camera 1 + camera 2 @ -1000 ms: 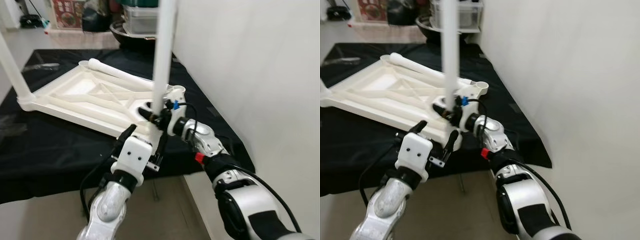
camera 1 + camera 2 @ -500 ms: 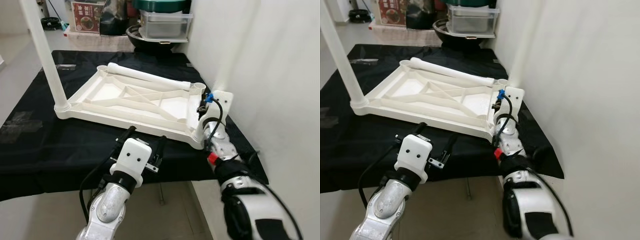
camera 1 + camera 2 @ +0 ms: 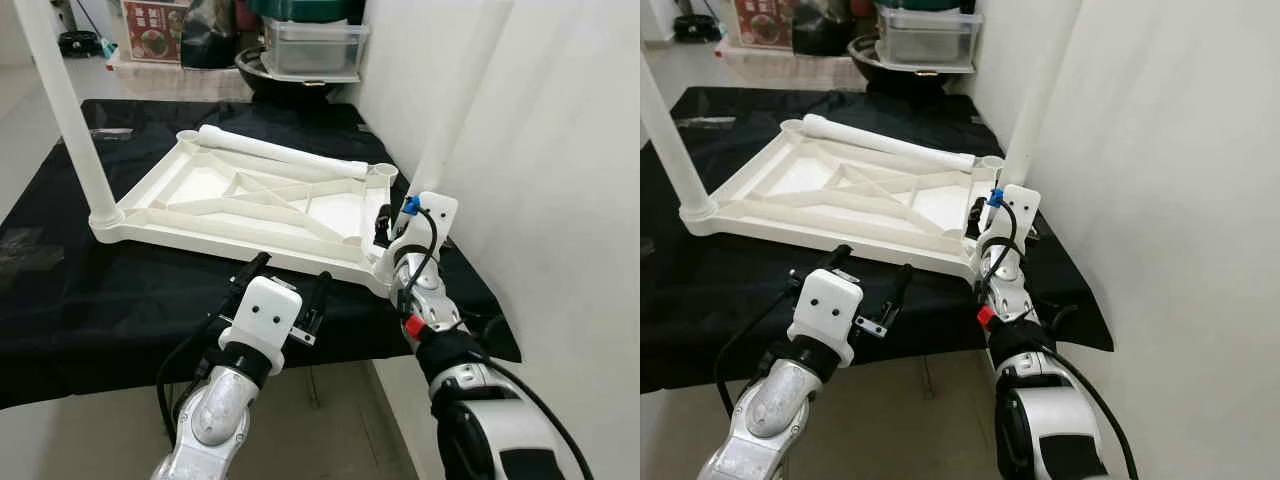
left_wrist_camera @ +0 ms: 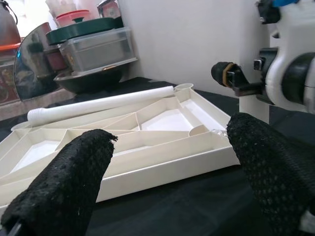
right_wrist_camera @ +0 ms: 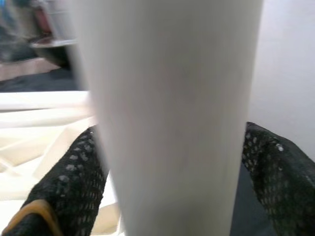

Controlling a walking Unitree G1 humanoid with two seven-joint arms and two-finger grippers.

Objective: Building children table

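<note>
A: Where is the right gripper (image 3: 392, 232)?
B: It is open around an upright white table leg (image 3: 455, 110), over the near right corner socket of the upturned tabletop (image 3: 250, 200).
A: And the left gripper (image 3: 285, 285)?
B: Wide, empty, near the desk (image 3: 60, 290) edge.

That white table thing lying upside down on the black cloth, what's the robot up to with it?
The robot is fitting legs to the upturned tabletop. Its right gripper is open around a white leg standing at the near right corner. Another leg is already upright at the near left corner, and a loose leg lies along the far edge. The left gripper hovers open near the front edge, holding nothing.
</note>
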